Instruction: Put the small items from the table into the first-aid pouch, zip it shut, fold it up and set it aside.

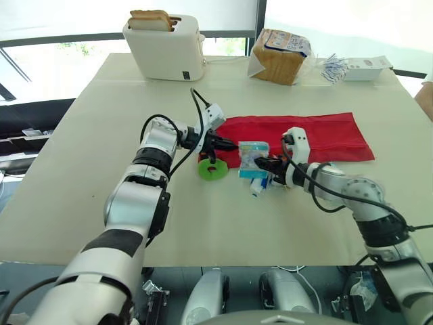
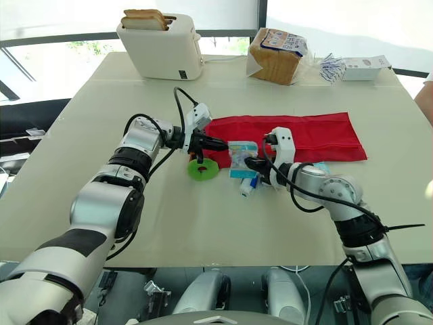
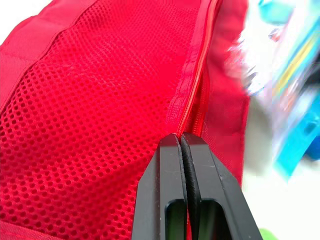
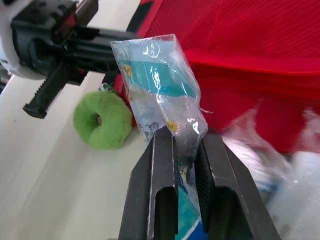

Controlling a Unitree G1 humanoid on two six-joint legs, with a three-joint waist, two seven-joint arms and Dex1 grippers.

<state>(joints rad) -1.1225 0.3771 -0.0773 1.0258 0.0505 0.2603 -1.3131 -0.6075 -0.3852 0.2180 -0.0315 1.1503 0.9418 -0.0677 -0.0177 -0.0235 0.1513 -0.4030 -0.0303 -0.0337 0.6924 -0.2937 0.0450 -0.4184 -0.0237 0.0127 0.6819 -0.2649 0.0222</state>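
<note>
The red mesh first-aid pouch [image 1: 311, 135] lies flat across the middle of the table. My left gripper [image 1: 230, 145] is shut on the pouch's left end, its fingertips pinching the fabric at the zipper [image 3: 197, 75]. My right gripper [image 1: 262, 163] is shut on a clear plastic packet [image 4: 157, 85] with teal contents, held upright just in front of the pouch's left end. A green ring-shaped item [image 1: 214, 169] lies on the table beside the left gripper. A few more small wrapped items [image 1: 257, 186] lie under and beside the right gripper.
A white toaster [image 1: 166, 47] holding bread slices stands at the back left. A bagged bread loaf [image 1: 279, 55], some blue-and-white sachets [image 1: 333, 66] and a white box [image 1: 365, 68] sit at the back right. A person's arm [image 1: 426, 98] shows at the right edge.
</note>
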